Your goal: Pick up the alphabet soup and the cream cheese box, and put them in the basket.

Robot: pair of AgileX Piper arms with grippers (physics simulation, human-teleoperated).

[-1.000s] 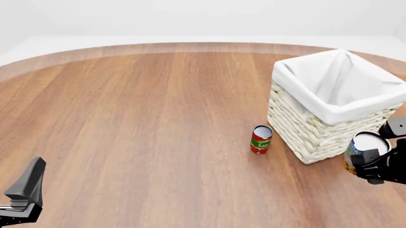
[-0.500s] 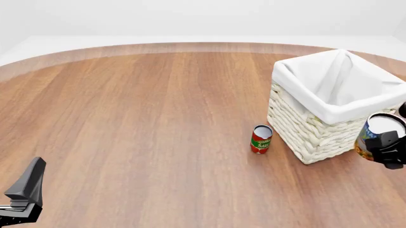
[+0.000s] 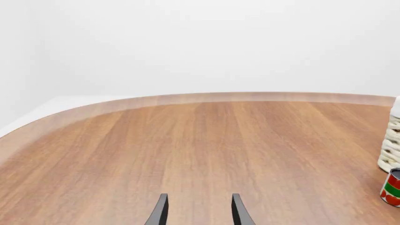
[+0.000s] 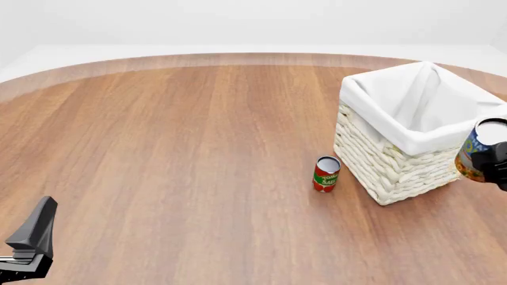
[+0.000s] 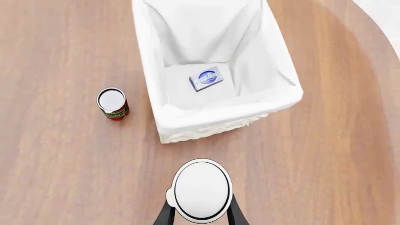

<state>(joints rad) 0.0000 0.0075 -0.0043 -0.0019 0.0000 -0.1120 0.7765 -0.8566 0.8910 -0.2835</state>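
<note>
Front view, left to right. Left pincer (image 4: 32,240): low at the near left corner of the frame, dark, only partly visible there. In the left wrist view its two fingertips (image 3: 159,213) stand apart with bare wood between them; spread, nothing held.

Desk (image 4: 182,154): round, wood-grain top, pale rim along the far edge. The wide left and centre stretch carries nothing that shows.

Tomato sauce can (image 4: 326,174): red and green label, upright on the desk, just beside the near left corner of the basket, apart from it by a small gap. The right wrist view shows its silvery top from above (image 5: 112,103).

Basket (image 4: 380,163): white woven wicker, square, white liner folded over the rim, standing on the right part of the desk.

Cream cheese box (image 5: 206,78): seen only in the right wrist view, lying flat on the liner at the bottom of the basket, blue and white face up, turned slightly askew to the walls.

Alphabet soup (image 4: 481,149): at the far right edge of the front view, upright, raised off the desk, about level with the basket's rim and just outside its right near side. Blue label, orange band below, white top.

Right pincer (image 5: 200,213): clamped on the alphabet soup, one dark finger on each side of the can, whose white top (image 5: 201,190) fills the gap. Seen from above, the can sits over bare desk on the near side of the basket, not over its opening.
</note>
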